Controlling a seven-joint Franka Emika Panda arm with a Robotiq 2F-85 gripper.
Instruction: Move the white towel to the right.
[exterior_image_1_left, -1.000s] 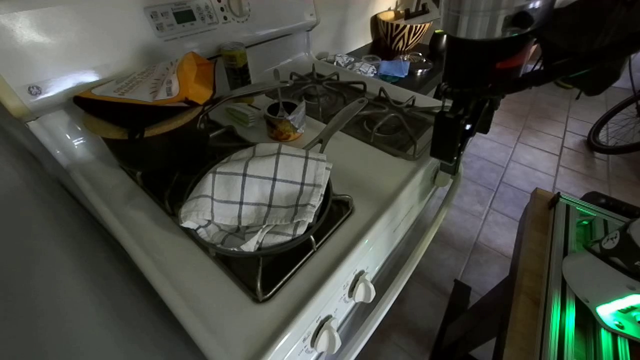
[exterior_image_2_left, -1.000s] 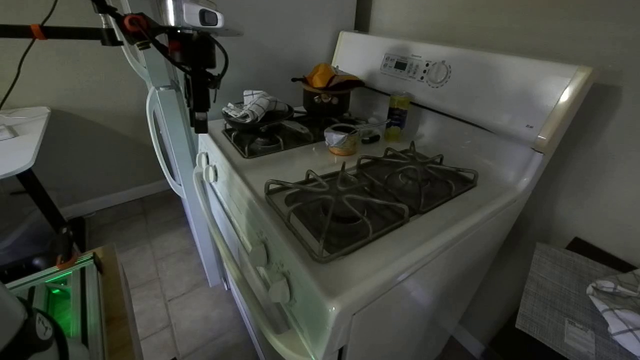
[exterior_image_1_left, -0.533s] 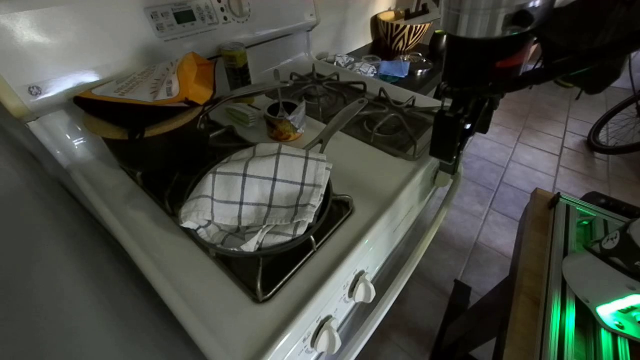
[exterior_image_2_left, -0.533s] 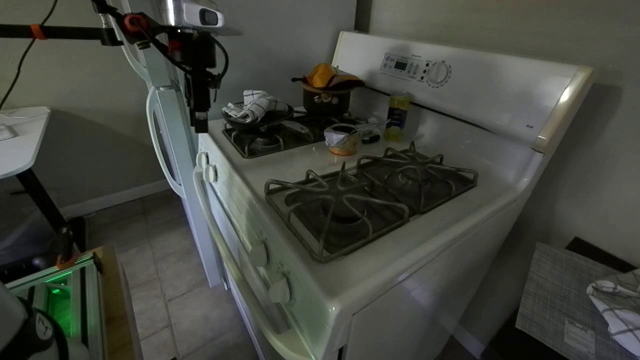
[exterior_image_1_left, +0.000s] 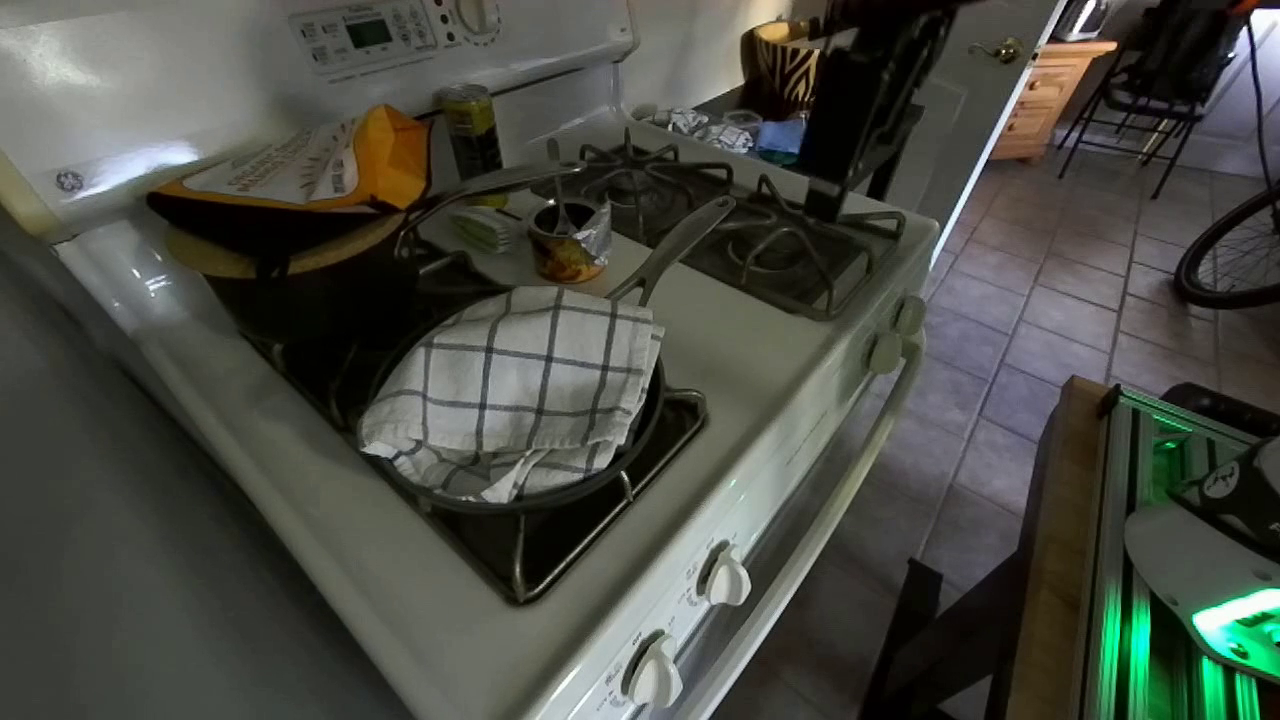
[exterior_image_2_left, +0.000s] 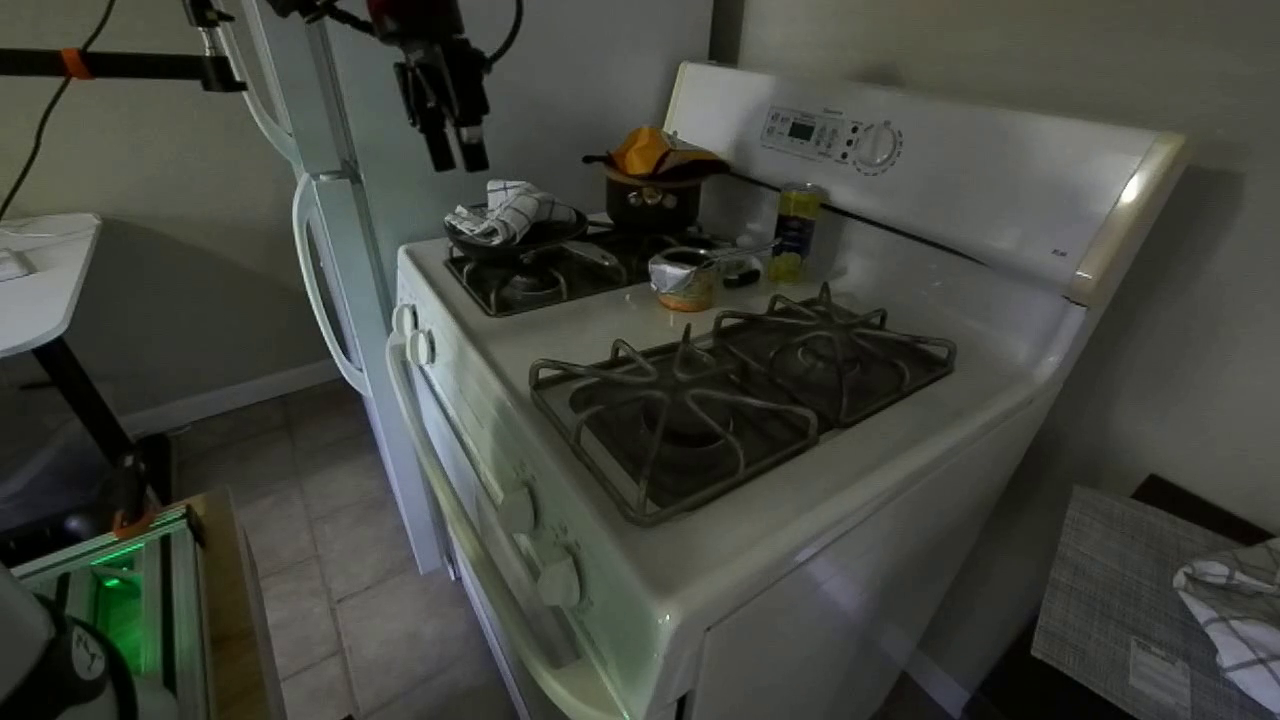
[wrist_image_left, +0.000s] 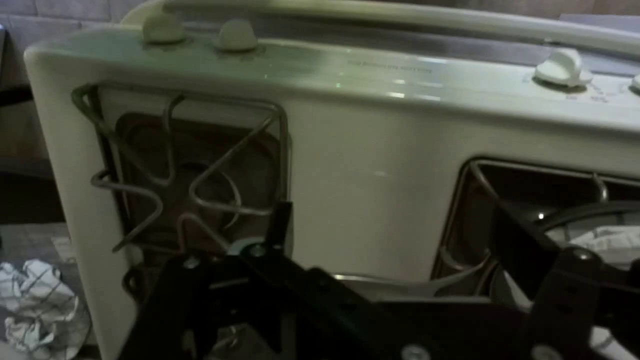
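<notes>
- The white towel (exterior_image_1_left: 520, 385), crossed by thin dark lines, lies loosely folded in the round frying pan (exterior_image_1_left: 575, 493), covering most of it; one corner laps over the rim.
- That pan sits on a front burner (exterior_image_1_left: 560, 545) of the white stove top that makes the bench (exterior_image_1_left: 730, 365) here, its handle (exterior_image_1_left: 680, 245) slanting toward the other pair of burners (exterior_image_1_left: 770, 250).
- The pincer (exterior_image_2_left: 460, 161) hangs in the air over the bench, pointing down, its fingers (wrist_image_left: 520, 232) spread well apart, as the wrist view makes plain.
- In an exterior view I see the pincer (exterior_image_1_left: 828, 195) dark, its lower end against the other burners, well to the right of the towel.
- In an exterior view its fingertips (exterior_image_2_left: 476, 158) show higher than the towel and a little to the left; the two are apart.
- In the wrist view the gap between the fingers faces the bare strip between burners, while the towel peeps in at the right edge, partly hidden behind the finger on that side.
- Behind the pan stands a dark pot (exterior_image_2_left: 652, 207), topped by an orange-and-white bag (exterior_image_1_left: 300, 165).
- An open tub (exterior_image_1_left: 568, 258) with a spoon (exterior_image_1_left: 563, 215) in it sits near the pan's handle, and a tall yellow-and-dark can (exterior_image_2_left: 796, 235) stands farther back.
- Another checked cloth (exterior_image_2_left: 1240, 615) lies bunched on a grey mat (exterior_image_2_left: 1110, 590) beside the bench.
</notes>
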